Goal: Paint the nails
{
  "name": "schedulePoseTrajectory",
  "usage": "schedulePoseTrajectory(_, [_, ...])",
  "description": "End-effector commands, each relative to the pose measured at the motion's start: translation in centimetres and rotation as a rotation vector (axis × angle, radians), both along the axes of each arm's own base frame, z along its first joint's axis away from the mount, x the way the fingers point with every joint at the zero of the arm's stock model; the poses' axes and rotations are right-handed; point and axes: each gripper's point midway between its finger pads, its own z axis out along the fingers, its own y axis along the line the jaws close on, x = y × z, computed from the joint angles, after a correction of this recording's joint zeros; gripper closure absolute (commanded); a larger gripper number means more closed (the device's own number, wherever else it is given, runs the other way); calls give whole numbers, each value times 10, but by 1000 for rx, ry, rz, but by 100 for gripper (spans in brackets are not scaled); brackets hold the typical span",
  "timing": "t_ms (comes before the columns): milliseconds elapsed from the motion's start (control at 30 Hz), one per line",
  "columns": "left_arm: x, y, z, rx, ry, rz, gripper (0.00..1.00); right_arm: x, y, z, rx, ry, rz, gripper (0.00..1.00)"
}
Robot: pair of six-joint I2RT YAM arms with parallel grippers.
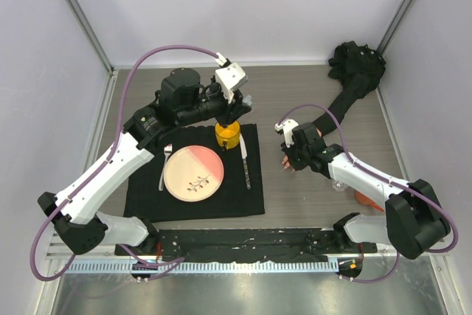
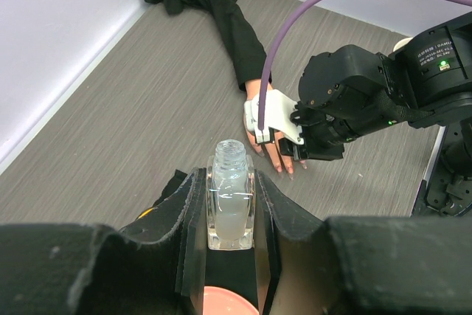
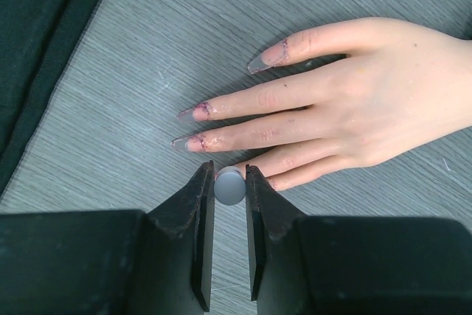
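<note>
Nearest the bases, a pink plate is sitting on the black mat. The right claw is pinching a small grey round cap and hovering right over the lowest fingertip of the mannequin hand. That hand is lying flat on the table, its nails pointing toward the mat. Further back, the left claw is clamping a small clear bottle, neck open, above the yellow cup. The black sleeve is trailing off to the far corner.
</note>
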Motion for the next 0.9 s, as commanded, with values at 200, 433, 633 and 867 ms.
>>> schedulePoseTrajectory(200, [-2, 2, 21, -41, -57, -1, 100, -3, 14, 11, 37, -18, 57, 99])
schedulePoseTrajectory(433, [-4, 3, 20, -39, -55, -1, 100, -10, 25, 10, 71, 14, 99, 99])
schedulePoseTrajectory(633, [-4, 4, 21, -39, -55, 0, 100, -10, 27, 11, 84, 16, 95, 99])
schedulePoseTrajectory(867, [-4, 4, 20, -37, -55, -1, 100, -3, 12, 11, 35, -27, 29, 99])
